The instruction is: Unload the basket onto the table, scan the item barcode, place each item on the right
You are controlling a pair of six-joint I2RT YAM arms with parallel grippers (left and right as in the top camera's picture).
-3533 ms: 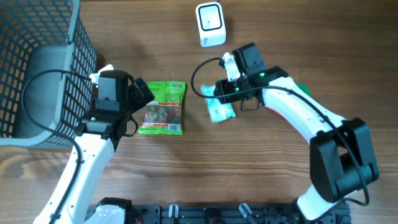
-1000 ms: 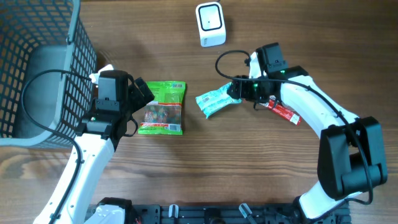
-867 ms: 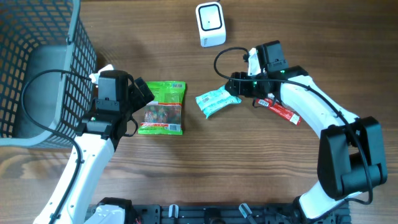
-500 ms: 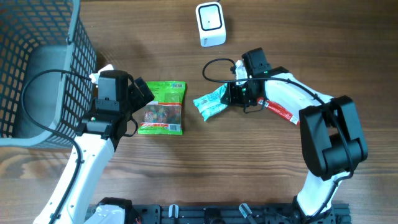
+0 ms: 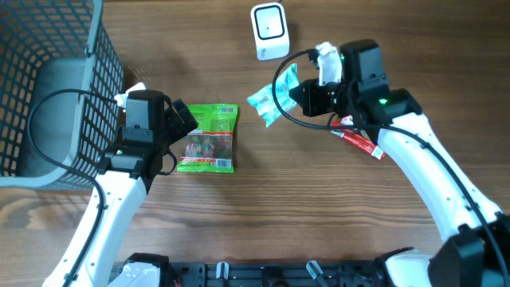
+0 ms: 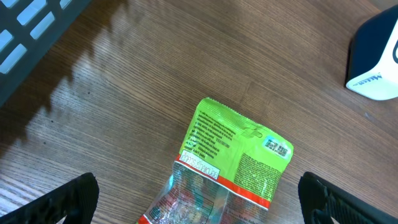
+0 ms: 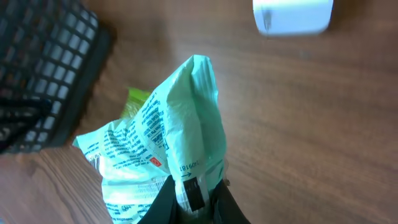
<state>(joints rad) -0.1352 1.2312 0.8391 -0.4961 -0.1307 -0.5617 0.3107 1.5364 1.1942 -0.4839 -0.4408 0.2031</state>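
My right gripper [image 5: 298,97] is shut on one end of a mint-green snack packet [image 5: 269,99] and holds it off the table, just below the white barcode scanner [image 5: 269,30]. In the right wrist view the packet [image 7: 180,137] stands up out of the shut fingers [image 7: 163,202], its printed side showing, with the scanner [image 7: 292,15] blurred at the top edge. My left gripper [image 6: 199,205] stands open over a bright green packet [image 6: 233,155], which lies flat on the table [image 5: 209,137], one finger on either side of it and neither touching.
A grey wire basket [image 5: 48,88] fills the far left. A partly hidden red item lies on the wood under my right arm. The scanner's corner [image 6: 376,62] shows at the right edge of the left wrist view.
My right gripper has shut on the mint-green packet and lifted it from the table up toward the scanner. The left arm and the green packet have not moved.
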